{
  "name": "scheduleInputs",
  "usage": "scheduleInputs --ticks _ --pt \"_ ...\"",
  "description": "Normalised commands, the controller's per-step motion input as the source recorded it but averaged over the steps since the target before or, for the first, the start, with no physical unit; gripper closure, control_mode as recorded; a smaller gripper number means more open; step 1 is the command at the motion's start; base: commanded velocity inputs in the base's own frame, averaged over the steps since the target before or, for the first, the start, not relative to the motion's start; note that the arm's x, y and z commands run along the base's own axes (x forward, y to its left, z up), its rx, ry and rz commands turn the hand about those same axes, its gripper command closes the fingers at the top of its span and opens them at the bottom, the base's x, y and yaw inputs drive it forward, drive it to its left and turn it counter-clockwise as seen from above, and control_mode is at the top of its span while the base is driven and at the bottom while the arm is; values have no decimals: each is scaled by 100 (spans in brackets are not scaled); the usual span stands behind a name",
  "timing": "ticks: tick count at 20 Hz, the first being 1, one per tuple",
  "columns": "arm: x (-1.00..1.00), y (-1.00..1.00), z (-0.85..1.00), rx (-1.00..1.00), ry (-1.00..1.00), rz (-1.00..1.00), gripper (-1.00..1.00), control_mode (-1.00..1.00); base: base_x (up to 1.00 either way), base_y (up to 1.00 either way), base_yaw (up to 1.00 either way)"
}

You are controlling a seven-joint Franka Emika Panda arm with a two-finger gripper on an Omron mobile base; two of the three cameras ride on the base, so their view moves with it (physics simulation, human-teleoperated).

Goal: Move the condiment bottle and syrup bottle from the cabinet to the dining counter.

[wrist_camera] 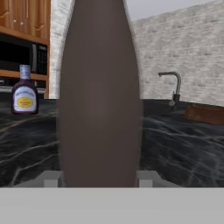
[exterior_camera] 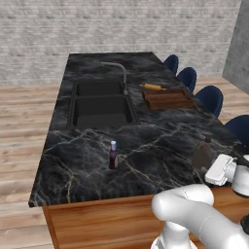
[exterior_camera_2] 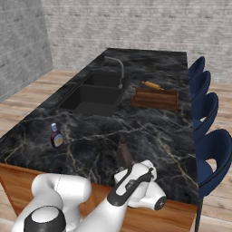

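Brown syrup bottle upright between the end effector's clamping fingers, condiment bottle well apart.

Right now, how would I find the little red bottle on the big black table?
Look at the long black marble dining counter with the double sink. The small dark red condiment bottle stands alone near the front edge, before the sink. Its pale cap and slimness distinguish it from the wide brown syrup bottle.

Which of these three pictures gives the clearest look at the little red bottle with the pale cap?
The hand view: there the red bottle stands on the counter with its yellow label readable. The left base view shows it as a slim dark shape, label unseen. The right base view shows it small, near the counter's edge, the label just visible.
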Motion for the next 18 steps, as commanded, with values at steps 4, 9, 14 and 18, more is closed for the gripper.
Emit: scheduleInputs --ticks 4,9,14,18 --pt "4 2 -11 0 -8 0 100 -100 0 0 0" --pt "1 8 -19 0 -13 0 100 -100 0 0 0" --pt "12 12 -8 0 -4 0 100 -100 0 0 0" --pt "22 19 -1 0 0 0 100 -100 0 0 0"
